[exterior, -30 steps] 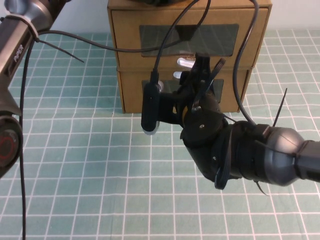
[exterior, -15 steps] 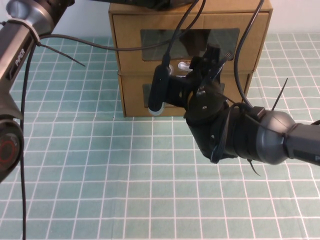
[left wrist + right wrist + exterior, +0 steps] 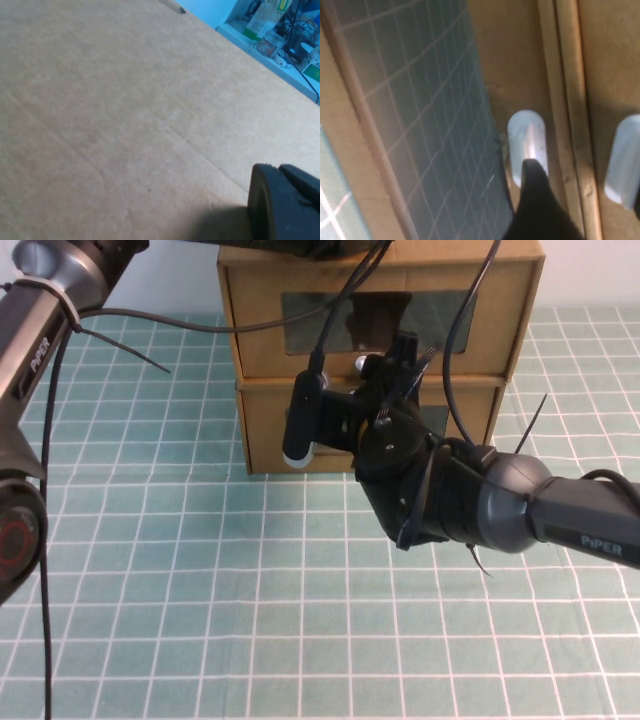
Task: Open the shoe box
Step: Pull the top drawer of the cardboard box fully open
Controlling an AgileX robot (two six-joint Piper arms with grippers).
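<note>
High view: since a second ago my right end effector (image 3: pixel 412 358) has risen and moved closer to the box (image 3: pixel 262 390). The box sits unmoved at the far side of the green gridded worktop (image 3: pixel 150 570).

Left wrist view: my left end effector (image 3: pixel 281 202) hangs over the box's cardboard top. I cannot tell its grip. A cluttered shelf (image 3: pixel 280 30) and a blue wall (image 3: pixel 212 7) lie beyond.

Right wrist view: my fingers (image 3: pixel 535 205) stand released, one tip in front of a white tab (image 3: pixel 525 130).

Shut brown cardboard shoe box (image 3: pixel 255 340)
</note>
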